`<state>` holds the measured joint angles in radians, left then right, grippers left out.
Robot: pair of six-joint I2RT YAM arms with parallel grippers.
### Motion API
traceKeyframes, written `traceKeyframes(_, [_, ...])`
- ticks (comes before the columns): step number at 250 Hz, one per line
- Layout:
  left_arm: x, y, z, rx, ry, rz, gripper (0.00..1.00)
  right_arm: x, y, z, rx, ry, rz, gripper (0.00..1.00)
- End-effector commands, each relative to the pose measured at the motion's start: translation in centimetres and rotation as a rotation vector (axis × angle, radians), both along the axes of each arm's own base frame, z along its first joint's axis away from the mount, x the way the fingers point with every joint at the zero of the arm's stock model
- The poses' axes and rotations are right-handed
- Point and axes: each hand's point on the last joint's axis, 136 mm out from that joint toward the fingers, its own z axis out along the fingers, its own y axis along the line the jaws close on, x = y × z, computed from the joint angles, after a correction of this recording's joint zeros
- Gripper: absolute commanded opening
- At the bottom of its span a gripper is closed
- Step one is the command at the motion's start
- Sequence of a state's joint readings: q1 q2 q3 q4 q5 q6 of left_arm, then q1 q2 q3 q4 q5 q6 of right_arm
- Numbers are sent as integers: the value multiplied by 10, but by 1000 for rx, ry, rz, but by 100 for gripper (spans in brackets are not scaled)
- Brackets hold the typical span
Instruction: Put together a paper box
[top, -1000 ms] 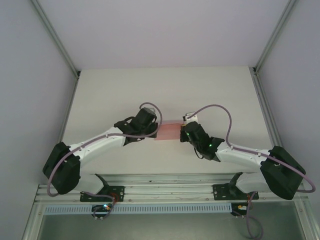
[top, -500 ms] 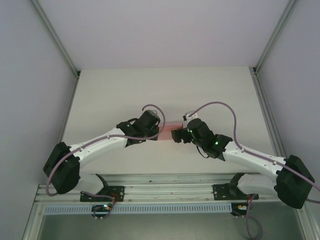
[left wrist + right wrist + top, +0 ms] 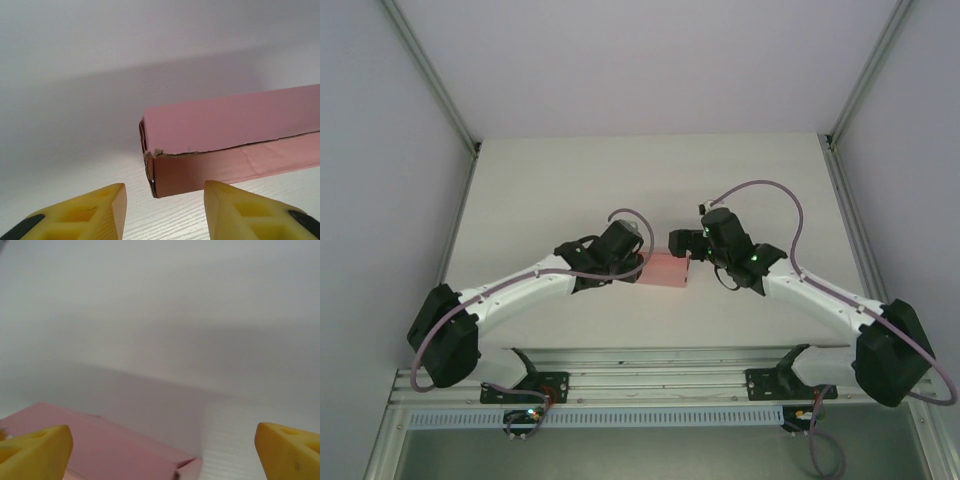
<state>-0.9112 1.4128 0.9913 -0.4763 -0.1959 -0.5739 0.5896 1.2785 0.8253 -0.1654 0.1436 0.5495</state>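
The paper box (image 3: 667, 270) is a small salmon-pink flat rectangular box lying on the white table between the two arms. In the left wrist view its end corner (image 3: 165, 170) sits just beyond my left gripper (image 3: 165, 212), whose yellow fingers (image 3: 85, 212) stand apart without touching it. From above, my left gripper (image 3: 640, 263) is at the box's left end. My right gripper (image 3: 682, 243) hovers at the box's far right corner. In the right wrist view the right gripper (image 3: 162, 455) is wide open, and the box (image 3: 100, 447) lies low between its fingertips, untouched.
The white table (image 3: 650, 180) stretches far behind the box, with grey walls on both sides. A metal rail (image 3: 660, 385) with the arm bases runs along the near edge. Purple cables (image 3: 760, 195) loop above each wrist.
Both grippers have opened and let go of the box, which now rests on the table. The right gripper has risen and moved slightly toward the far side; the left has backed off slightly.
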Motion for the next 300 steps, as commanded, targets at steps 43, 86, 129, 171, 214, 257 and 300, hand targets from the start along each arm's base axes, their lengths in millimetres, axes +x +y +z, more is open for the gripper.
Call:
traceKeyframes(43, [-1, -12, 14, -24, -4, -50, 48, -20, -10, -65, -10, 153, -7, 88])
traceKeyframes(86, [-5, -16, 41, -105, -39, -73, 72, -23, -18, -88, -15, 120, -27, 88])
traceKeyframes(129, [7, -6, 49, -180, -21, 0, 100, -26, -14, -96, 15, 92, 6, 88])
traceKeyframes(171, [24, -5, 22, -310, 94, 48, 100, -30, -12, -101, 26, 52, 46, 88])
traceKeyframes(214, [30, -7, -5, -365, 148, 46, 98, -32, -13, -106, 10, 14, 77, 85])
traceKeyframes(257, [25, 1, -42, -377, 144, 61, 80, -34, -14, -116, -24, 3, 109, 83])
traceKeyframes(300, [17, -5, -75, -477, 180, 32, 55, -35, -15, -128, -46, -3, 133, 77])
